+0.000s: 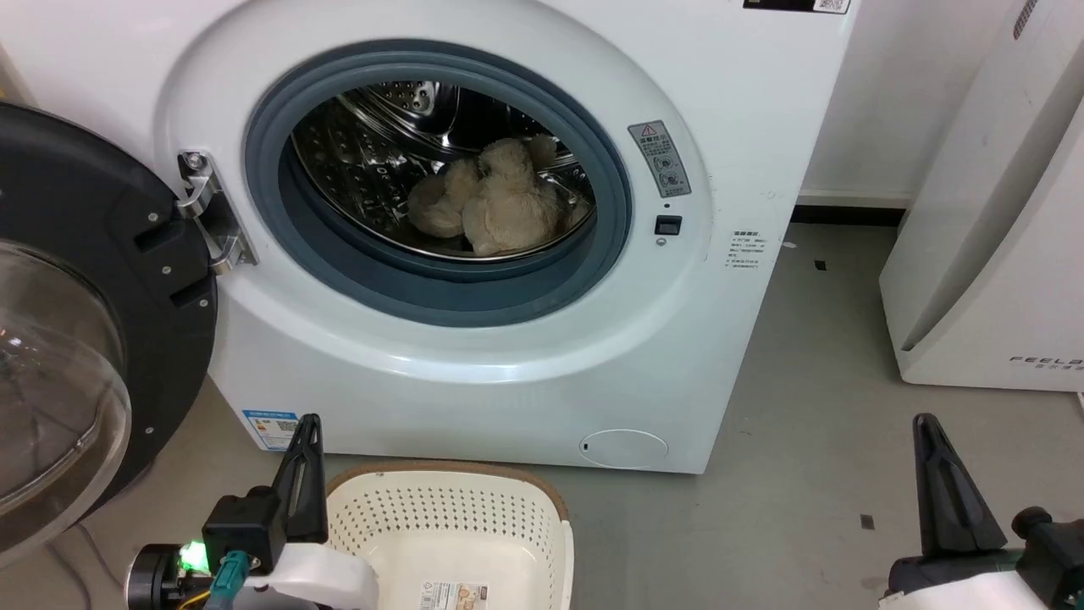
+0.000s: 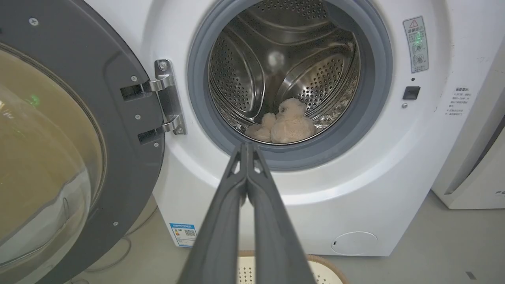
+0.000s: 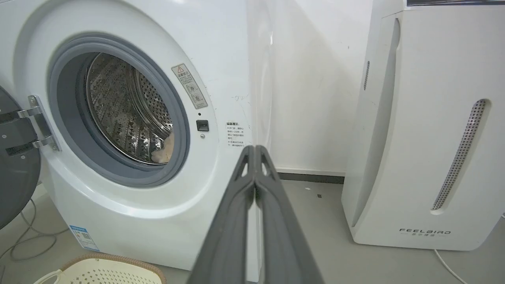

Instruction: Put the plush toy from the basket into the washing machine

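The closed right hand [image 3: 255, 149] faces the washing machine [image 3: 221, 59], plush toy [image 3: 165, 149] apparently inside its drum [image 3: 122, 106].

You stand in a plain laundry or utility room: a front-loading washing machine [image 1: 508, 373] and a white FEELBIRD appliance [image 3: 426, 130] sit on bare grey floor [image 1: 804, 424] against a white wall [image 3: 315, 98], with loose cable [image 3: 23, 244] beside them.

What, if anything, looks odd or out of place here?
Nothing stands out. The plush toy lies in the drum of the washing machine, the door is open, and the basket sits upright on the floor.
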